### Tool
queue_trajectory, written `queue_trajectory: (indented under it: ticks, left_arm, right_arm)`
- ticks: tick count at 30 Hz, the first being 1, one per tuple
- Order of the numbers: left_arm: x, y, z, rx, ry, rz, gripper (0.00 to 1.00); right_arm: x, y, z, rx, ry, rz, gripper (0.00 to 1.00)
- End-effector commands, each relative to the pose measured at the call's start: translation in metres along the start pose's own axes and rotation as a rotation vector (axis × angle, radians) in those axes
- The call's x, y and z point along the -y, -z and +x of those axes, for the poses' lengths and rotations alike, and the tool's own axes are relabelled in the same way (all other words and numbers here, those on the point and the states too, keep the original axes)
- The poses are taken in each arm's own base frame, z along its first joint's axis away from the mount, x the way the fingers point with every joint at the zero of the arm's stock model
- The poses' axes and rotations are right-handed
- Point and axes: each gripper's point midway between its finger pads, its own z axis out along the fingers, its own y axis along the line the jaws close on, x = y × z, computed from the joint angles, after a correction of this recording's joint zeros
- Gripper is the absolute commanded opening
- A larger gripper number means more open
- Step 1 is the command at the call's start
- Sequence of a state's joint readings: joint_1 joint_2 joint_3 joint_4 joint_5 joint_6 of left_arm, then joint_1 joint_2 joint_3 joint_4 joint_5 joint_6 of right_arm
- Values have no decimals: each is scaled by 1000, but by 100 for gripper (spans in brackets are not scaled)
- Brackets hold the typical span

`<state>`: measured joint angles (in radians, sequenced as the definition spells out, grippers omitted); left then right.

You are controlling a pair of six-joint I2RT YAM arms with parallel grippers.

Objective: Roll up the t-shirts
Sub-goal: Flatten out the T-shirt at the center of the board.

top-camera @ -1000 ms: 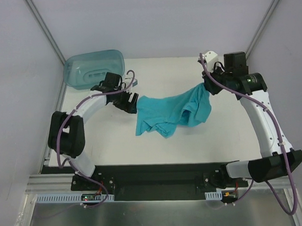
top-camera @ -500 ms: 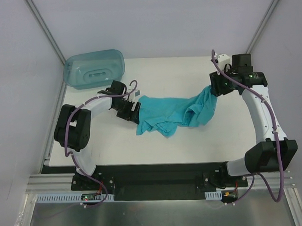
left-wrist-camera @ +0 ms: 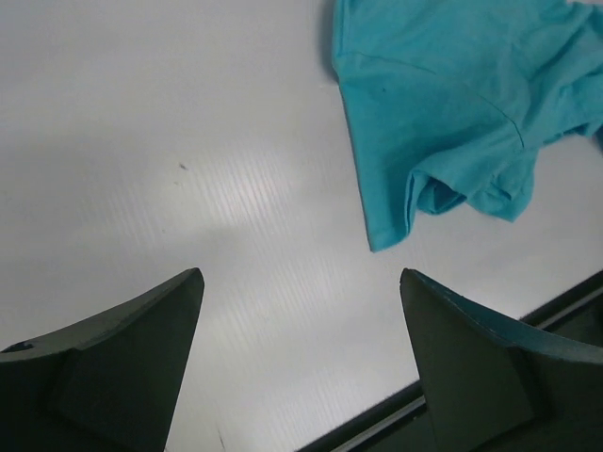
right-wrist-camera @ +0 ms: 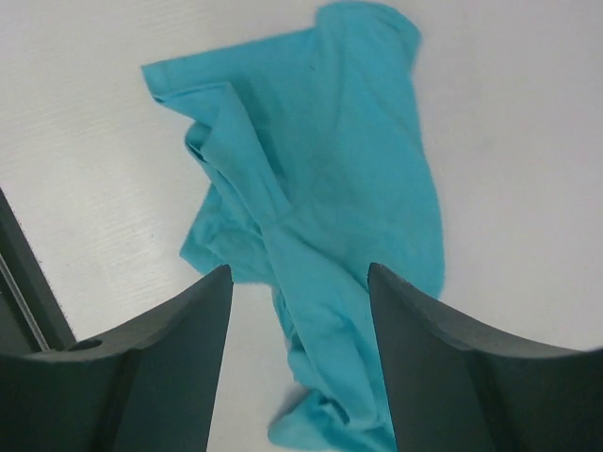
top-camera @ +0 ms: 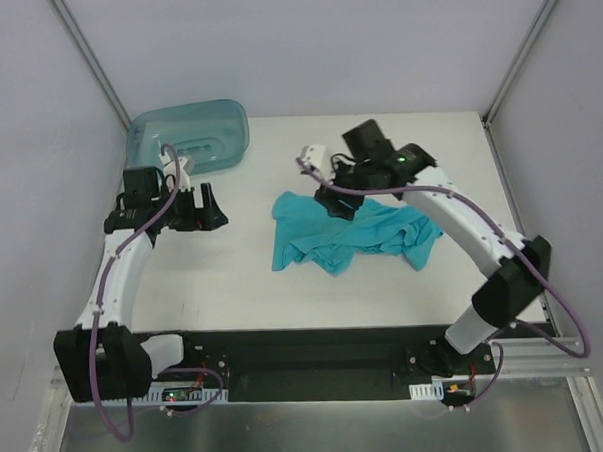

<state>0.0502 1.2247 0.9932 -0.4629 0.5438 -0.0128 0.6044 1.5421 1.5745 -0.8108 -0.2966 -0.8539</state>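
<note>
t-shirt (top-camera: 357, 234) now free of right claw (top-camera: 336, 202)

The t-shirt (top-camera: 317, 243) is soft matt cloth, the bin (top-camera: 190, 138) translucent glossy plastic, the table (top-camera: 234, 279) faintly ribbed white.

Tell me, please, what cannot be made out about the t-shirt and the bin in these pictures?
- t-shirt, top view: far edge hidden under the right arm; crumpled folds hide the neckline.
- t-shirt, left wrist view: cut off by the top and right edges.
- t-shirt, right wrist view: lower end runs off the bottom edge.
- bin, top view: inside blurred by its translucent wall.
</note>
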Motion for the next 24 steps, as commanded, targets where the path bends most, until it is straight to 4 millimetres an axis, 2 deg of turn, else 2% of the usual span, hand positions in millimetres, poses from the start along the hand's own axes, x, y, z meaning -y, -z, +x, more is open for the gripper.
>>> queue_trajectory:
  ticks: [1,2,3,4,5,6,7,10,14,20,24]
  left_arm:
    - [10,29,45,-38,86,35,86]
    - [2,44,51,22,124,-7,87]
    - [-7,51,50,55,108,-78,86]
    - [-8,59,47,91,79,-110,90]
    - [-7,72,42,145,54,-137,90]
    - [-7,77,39,165,27,-143,90]
    - [-9,82,39,177,26,-162,90]
    - [-24,97,34,231,59,-238,90]
    - [-31,99,34,237,92,-247,90]
    - [-34,97,34,233,111,-239,90]
    - [-38,94,35,226,128,-231,90]
  right_arm:
    - [-28,-69,-16,-96,238,-169,64]
    - [-33,-82,-19,-110,255,-184,64]
    - [-33,-113,-7,-169,248,-218,63]
    - [-28,-119,-21,-152,267,-205,64]
    - [-29,-130,-22,-164,280,-212,64]
    - [-29,-153,-10,-211,284,-236,64]
    - [-28,-156,-17,-210,316,-238,64]
    - [-36,-176,-6,-258,357,-283,64]
    - [-50,-184,8,-304,420,-336,64]
    - [-61,-193,31,-365,411,-380,64]
    - [-71,-190,28,-337,369,-418,64]
